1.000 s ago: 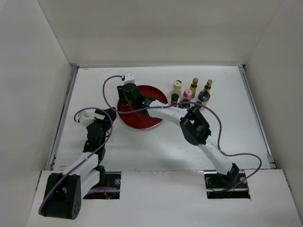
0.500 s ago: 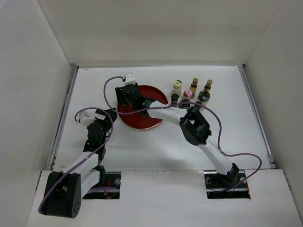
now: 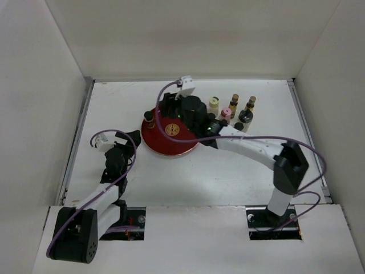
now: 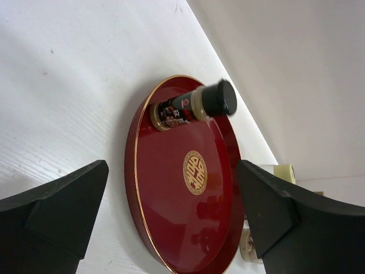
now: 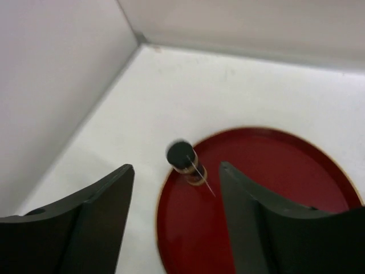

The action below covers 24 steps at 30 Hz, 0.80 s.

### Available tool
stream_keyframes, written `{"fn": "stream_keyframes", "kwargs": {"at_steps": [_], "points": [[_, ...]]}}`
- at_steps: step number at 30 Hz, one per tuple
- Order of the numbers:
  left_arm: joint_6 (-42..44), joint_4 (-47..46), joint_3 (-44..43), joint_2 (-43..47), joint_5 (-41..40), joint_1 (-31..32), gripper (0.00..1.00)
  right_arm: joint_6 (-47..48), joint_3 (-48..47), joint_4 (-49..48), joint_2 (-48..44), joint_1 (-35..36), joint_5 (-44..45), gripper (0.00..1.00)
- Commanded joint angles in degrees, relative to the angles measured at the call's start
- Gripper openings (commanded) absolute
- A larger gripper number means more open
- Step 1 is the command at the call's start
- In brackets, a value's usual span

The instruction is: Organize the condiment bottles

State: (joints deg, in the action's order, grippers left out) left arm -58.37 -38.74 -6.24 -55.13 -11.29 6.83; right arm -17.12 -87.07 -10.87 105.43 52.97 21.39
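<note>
Bottle (image 3: 149,118), black-capped, upright on red tray (image 3: 171,145) at its left rim. Other bottles (image 3: 231,108) clustered on worktop (image 3: 228,165) beside tray. Right end effector (image 5: 177,174) over tray, spread wide, empty. Left end effector (image 4: 172,171) likewise spread, empty.

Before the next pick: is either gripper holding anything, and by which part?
Nothing: left gripper and right gripper open and empty; dark bottle stands free.

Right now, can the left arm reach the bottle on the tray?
Probably yes. The bottle stands upright at the tray's left rim, the side facing the left gripper, which is open with bare table between them. The right gripper sits by the far rim, seemingly off that path.
</note>
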Motion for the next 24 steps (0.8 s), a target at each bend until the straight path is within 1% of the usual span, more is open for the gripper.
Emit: {"fn": "stream_keyframes", "kwargs": {"at_steps": [1,3,4,5,7,9,11,13,15,17,18,20,24], "points": [[-0.43,-2.22,-0.61,0.55,0.74,-0.11,1.00,0.95,8.55,-6.18,-9.33,-0.98,1.64,0.59],[-0.17,-2.22,-0.62,0.82,0.31,0.33,1.00,1.48,15.31,-5.48,-15.13,-2.56,3.56,0.42],[-0.08,-2.22,-0.62,0.82,0.22,0.51,1.00,1.57,17.96,-5.13,-17.43,-3.18,4.70,0.38],[-0.34,-2.22,-0.62,0.56,0.21,0.51,1.00,1.66,21.47,-4.34,-20.58,-3.96,6.20,0.35],[-0.43,-2.30,-0.70,0.38,0.57,0.24,1.00,2.01,27.89,-1.71,-26.47,-5.98,8.84,0.35],[-0.17,-2.39,-0.79,0.20,0.04,0.85,1.00,1.92,32.56,1.28,-30.96,-7.83,11.04,0.37],[-0.17,-2.57,-1.05,-0.93,-0.40,1.21,1.00,0.78,36.34,5.15,-34.58,-10.12,11.66,0.46],[-0.43,-3.18,-1.23,-1.90,0.12,1.30,1.00,0.08,38.89,8.23,-36.16,-11.96,11.57,0.57],[-0.25,-3.97,-1.23,-2.26,-0.05,1.65,1.00,-0.54,40.57,8.76,-36.78,-13.11,11.57,0.68],[-0.08,-4.32,-1.23,-2.78,-0.31,2.00,1.00,-1.33,40.92,8.76,-36.26,-13.81,10.96,0.75],[-0.17,-4.32,-1.23,-2.87,0.12,2.00,1.00,-1.16,40.40,8.68,-35.39,-14.16,10.17,0.78],[0.01,-4.32,-1.32,-2.52,0.04,2.09,1.00,-0.63,39.52,8.06,-33.28,-15.04,8.77,0.80],[0.10,-4.32,-1.14,-2.26,0.03,2.00,1.00,-1.07,36.89,7.18,-28.18,-16.89,5.78,0.80]]}}
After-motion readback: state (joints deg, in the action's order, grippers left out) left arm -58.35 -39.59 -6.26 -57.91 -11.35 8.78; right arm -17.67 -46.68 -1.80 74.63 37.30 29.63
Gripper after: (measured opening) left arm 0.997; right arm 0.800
